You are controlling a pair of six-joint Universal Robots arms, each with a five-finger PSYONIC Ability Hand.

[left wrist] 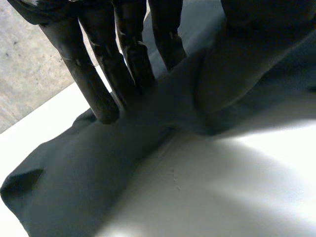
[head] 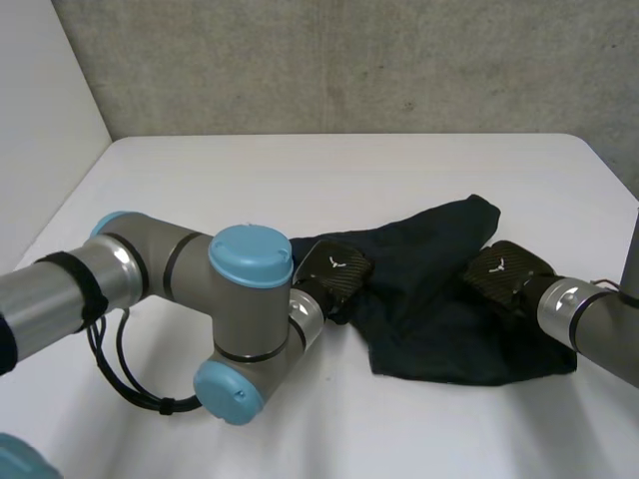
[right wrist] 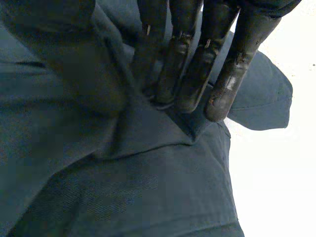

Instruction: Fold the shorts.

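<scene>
Two shallow pinches, one loose cloth

The left hand point(head: 334, 271) is at the left edge of the shorts point(head: 439, 319), straight fingers point(left wrist: 98, 89) nipping a ridge of cloth against the thumb. The shorts lie rumpled on the table point(head: 300, 180), right of centre, one part trailing toward the far side. The right hand point(head: 504, 274) is on their right part, fingers point(right wrist: 227, 84) likewise pinching a raised fold against its thumb. Both holds look thin: a lift could take only the top layer, or the cloth could slip free. Uneven pulls would skew the fold; the existing rumples would get pressed in.
</scene>
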